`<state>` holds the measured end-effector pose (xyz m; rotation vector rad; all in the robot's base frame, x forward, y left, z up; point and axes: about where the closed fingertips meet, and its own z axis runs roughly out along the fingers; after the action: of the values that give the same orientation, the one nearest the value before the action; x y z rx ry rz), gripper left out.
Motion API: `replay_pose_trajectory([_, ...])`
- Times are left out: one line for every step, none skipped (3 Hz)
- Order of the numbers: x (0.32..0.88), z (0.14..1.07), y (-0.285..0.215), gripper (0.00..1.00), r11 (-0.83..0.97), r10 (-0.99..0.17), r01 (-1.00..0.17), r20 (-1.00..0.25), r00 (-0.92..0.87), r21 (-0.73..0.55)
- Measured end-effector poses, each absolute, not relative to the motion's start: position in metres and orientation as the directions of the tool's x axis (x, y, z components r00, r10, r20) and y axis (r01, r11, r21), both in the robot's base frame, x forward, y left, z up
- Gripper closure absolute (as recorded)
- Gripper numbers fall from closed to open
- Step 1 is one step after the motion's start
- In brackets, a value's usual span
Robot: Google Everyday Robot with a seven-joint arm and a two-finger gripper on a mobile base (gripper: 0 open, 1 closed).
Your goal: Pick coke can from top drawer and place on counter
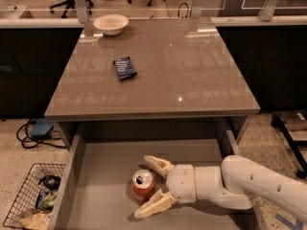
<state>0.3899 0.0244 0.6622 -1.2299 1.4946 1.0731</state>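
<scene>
**Item under handling.** The coke can [143, 185] stands upright on the floor of the top drawer [98, 176], near the middle and toward the near edge. Its silver top and tab face up. The drawer is pulled fully out below the counter [192, 80].

**Gripper.** The gripper [142, 188] reaches in from the right at can height. Its fingers are spread wide, one on the far side of the can and one on the near side, with the can between them. Neither finger appears to press on the can, though contact cannot be ruled out on the far side.

**Step in hand (assessed).** Closing on the can. Recommendations:
- Seat the can deeper between the fingers before closing, since it sits out toward the tips.
- Close evenly so neither finger pushes the can over or slides it left.
- Grip the wall at mid-height, lightly enough not to dent thin aluminium.
- Lift straight up past the counter's front edge before moving toward the far side.

**Surroundings.** The counter carries a dark blue packet [125, 67] left of centre and a white bowl [111, 24] at the far left. A wire basket [19, 202] stands on the ground to the drawer's left.
</scene>
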Motion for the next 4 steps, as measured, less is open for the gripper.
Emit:
replay_pose_trajectory([0.3893, 0.6623, 0.0261, 0.38, 0.126, -0.211, -0.989, -0.972, -0.102, 0.077])
replay_pose_trajectory([0.3887, 0.6625, 0.0274, 0.61, 0.122, -0.211, -0.990, -0.972, -0.101, 0.076])
replay_pose_trajectory([0.3882, 0.6628, 0.0287, 0.84, 0.119, -0.211, -0.990, -0.972, -0.100, 0.076])
replay_pose_trajectory([0.3876, 0.6631, 0.0301, 1.00, 0.115, -0.210, -0.990, -0.973, -0.099, 0.076])
